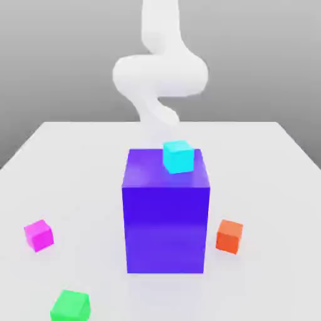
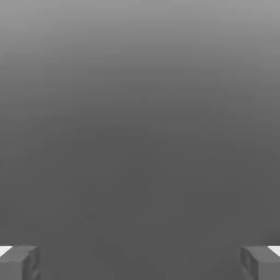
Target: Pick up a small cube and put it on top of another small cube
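Across the hand view's lower corners, the fingers stand wide apart, with nothing between them.

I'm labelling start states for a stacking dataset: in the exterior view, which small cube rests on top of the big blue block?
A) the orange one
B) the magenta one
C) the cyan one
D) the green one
C: the cyan cube sits on the top face of the blue block, near its edge on the exterior view's right.
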You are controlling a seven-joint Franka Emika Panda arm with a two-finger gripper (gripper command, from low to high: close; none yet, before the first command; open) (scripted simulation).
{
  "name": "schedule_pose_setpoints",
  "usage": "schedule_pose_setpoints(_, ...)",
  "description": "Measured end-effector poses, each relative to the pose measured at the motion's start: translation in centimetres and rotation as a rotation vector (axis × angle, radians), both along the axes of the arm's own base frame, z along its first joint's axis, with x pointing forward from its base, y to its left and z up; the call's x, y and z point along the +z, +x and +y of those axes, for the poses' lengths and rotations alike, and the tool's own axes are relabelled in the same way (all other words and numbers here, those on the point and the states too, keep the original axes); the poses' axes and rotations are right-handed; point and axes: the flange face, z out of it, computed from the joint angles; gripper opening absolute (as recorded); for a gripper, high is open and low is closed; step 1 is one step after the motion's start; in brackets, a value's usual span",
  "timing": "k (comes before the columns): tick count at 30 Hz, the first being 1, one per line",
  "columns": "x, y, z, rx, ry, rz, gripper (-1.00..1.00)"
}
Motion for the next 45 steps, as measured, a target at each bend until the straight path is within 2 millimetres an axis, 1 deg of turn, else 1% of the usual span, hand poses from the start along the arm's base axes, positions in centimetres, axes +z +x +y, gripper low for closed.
schedule_pose_setpoints(2, -4.3, 2.2, -3.0, -0.060, 0.020, 0.066, 0.00)
schedule_pose_setpoints(5, -10.7, 4.2, -7.4, -0.149, 0.053, 0.159, 0.00)
schedule_pose_setpoints(7, -15.1, 4.7, -10.3, -0.209, 0.076, 0.220, 0.00)
schedule_pose_setpoints(10, -21.7, 4.4, -14.5, -0.301, 0.114, 0.309, 0.00)
schedule_pose_setpoints(12, -26.1, 3.4, -17.1, -0.363, 0.140, 0.367, 0.00)
schedule_pose_setpoints(14, -30.4, 1.9, -19.5, -0.426, 0.168, 0.426, 0.00)
schedule_pose_setpoints(16, -34.6, -0.1, -21.5, -0.488, 0.196, 0.484, 0.00)
schedule_pose_setpoints(17, -36.6, -1.4, -22.5, -0.522, 0.211, 0.512, 0.00)
schedule_pose_setpoints(18, -38.6, -3.1, -23.9, -0.570, 0.231, 0.540, 0.00)
schedule_pose_setpoints(21, -44.3, -7.5, -25.6, -0.662, 0.276, 0.626, 0.00)
schedule_pose_setpoints(22, -45.9, -8.6, -25.8, -0.681, 0.286, 0.650, 0.00)
schedule_pose_setpoints(24, -48.4, -9.3, -25.9, -0.693, 0.290, 0.668, 0.00)
schedule_pose_setpoints(28, -52.7, -9.6, -25.9, -0.698, 0.292, 0.674, 0.00)
schedule_pose_setpoints(29, -53.4, -9.7, -25.9, -0.698, 0.293, 0.674, -1.00)
schedule_pose_setpoints(34, -53.4, -9.7, -25.9, -0.698, 0.293, 0.675, -1.00)
schedule_pose_setpoints(35, -53.7, -9.7, -25.8, -0.698, 0.294, 0.675, -1.00)
schedule_pose_setpoints(36, -53.4, -9.7, -25.9, -0.698, 0.294, 0.675, -1.00)
schedule_pose_setpoints(38, -51.8, -9.6, -25.9, -0.698, 0.292, 0.675, -1.00)
schedule_pose_setpoints(42, -47.9, -9.6, -25.8, -0.697, 0.294, 0.674, -1.00)
schedule_pose_setpoints(43, -47.3, -8.4, -25.5, -0.689, 0.292, 0.675, -1.00)
schedule_pose_setpoints(45, -46.2, -4.5, -24.2, -0.664, 0.283, 0.678, -1.00)
